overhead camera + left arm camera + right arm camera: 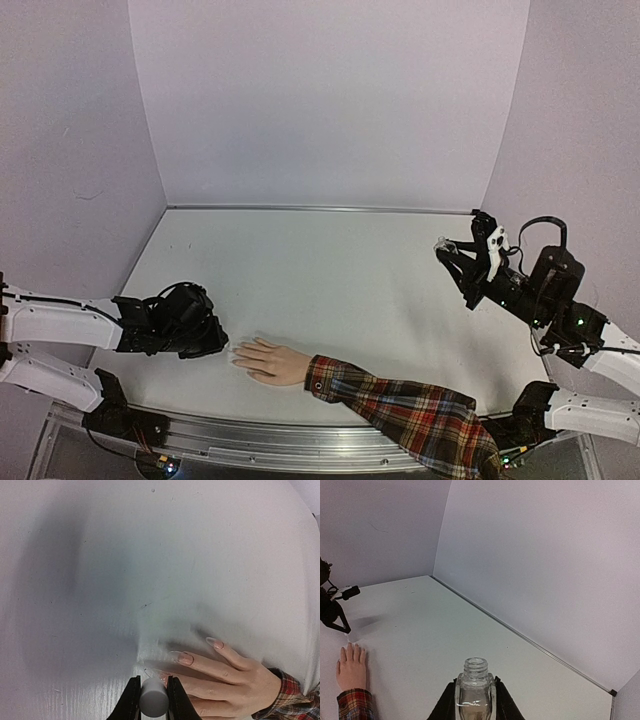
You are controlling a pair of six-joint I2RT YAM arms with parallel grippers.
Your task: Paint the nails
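Left fingers (131, 702) and right fingers (448, 706) both clamped.

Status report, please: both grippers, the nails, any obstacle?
Left gripper shut on small grey cylindrical cap, just beside long pale nails. Right gripper shut on open clear glass bottle, apart. Skin-coloured hand flat on table. No obstacle seen.

L claw (152, 686) clamps grey cap (153, 702) | just beside nails (185, 658) (pale hand (235, 680), plaid cuff (287, 697)) | white tbl (150, 555)
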